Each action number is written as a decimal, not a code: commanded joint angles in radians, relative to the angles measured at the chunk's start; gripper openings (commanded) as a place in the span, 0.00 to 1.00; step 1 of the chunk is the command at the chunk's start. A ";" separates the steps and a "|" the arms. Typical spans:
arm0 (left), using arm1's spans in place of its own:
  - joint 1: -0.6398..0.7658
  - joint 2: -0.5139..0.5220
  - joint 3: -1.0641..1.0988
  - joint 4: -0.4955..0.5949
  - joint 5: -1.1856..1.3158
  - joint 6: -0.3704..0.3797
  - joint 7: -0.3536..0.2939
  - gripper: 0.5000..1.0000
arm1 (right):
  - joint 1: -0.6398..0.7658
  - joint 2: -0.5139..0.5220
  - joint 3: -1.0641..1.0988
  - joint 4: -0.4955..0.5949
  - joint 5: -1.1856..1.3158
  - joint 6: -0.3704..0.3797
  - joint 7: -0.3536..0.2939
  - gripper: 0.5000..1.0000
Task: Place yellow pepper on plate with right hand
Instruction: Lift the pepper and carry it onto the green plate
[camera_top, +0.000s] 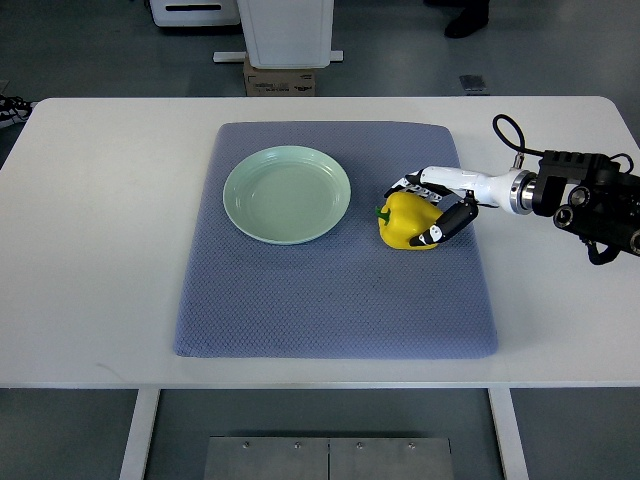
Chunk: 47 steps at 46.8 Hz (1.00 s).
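Top view of a white worktop (90, 250) on which a blue-grey quilted mat (330, 300) is spread. A pale green plate (287, 194) is seen on the left half of the mat, towards its far edge, and nothing is carried on it. The yellow pepper (403, 221), with its green stem (382, 212) turned towards the plate, is seen on the mat to the right of the plate, near it but apart from its rim. The right hand (437, 209) is brought in from the right edge of the picture on a white forearm (487, 185) joined to a black wrist assembly (590, 200), from which a black cable (508, 135) is looped. The pepper is enclosed by this hand: the fingers (412, 185) are curled over its far side and the thumb (445, 225) is pressed against its near right side, so that the fruit is held between them. Whether the pepper is resting on the mat or is raised just above it cannot be told. Beyond the worktop, a white pedestal (290, 30) and a cardboard box (280, 78) are seen on the grey floor (80, 50).
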<state>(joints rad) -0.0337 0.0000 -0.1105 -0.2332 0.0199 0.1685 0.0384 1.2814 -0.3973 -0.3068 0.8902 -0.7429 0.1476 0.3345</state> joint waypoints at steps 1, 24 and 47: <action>0.000 0.000 0.000 0.000 0.000 0.000 0.000 1.00 | 0.013 -0.002 0.011 0.001 0.000 0.007 0.000 0.00; 0.000 0.000 0.000 0.000 0.000 0.000 0.000 1.00 | 0.102 0.070 0.081 -0.008 0.007 0.017 -0.112 0.00; 0.000 0.000 0.000 0.000 0.000 0.000 0.000 1.00 | 0.174 0.264 0.083 -0.076 0.086 0.017 -0.221 0.00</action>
<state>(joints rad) -0.0338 0.0000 -0.1105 -0.2332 0.0198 0.1689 0.0384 1.4515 -0.1580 -0.2237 0.8271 -0.6627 0.1645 0.1249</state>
